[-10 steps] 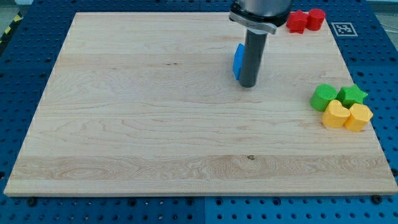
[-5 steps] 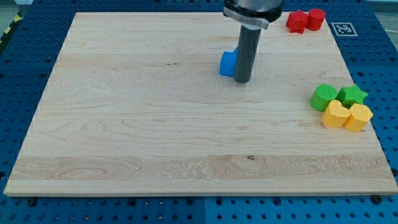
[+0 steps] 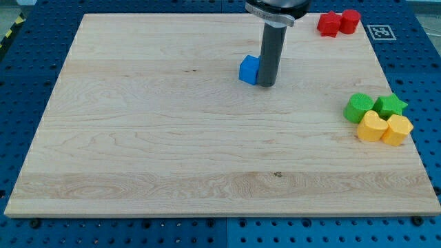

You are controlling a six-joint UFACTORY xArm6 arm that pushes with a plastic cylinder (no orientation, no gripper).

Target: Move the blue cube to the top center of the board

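pushing now: you are looking at my tip [image 3: 267,84] pressed against the small blue cube [image 3: 249,69], on that cube's right side as the view has it.
landmark: the pale wooden board [image 3: 172,151], with everything below placed against it.
blue cube: above the board's middle and a little right of its centre line, short of the top edge.
tip state: you have no jaws to read here; the rod is bare, grasps nothing, and only leans on the cube's side.
other blocks: two red blocks [image 3: 338,22] at the board's top right corner; two green blocks [image 3: 374,106] and two yellow blocks [image 3: 384,128] huddled at its right edge, all well apart from the cube.
step in hand: i judge you are mid-push, nudging the cube leftward.
next move: you would want the tip brought round beneath the cube, then a push toward the top edge, stopping near its middle.
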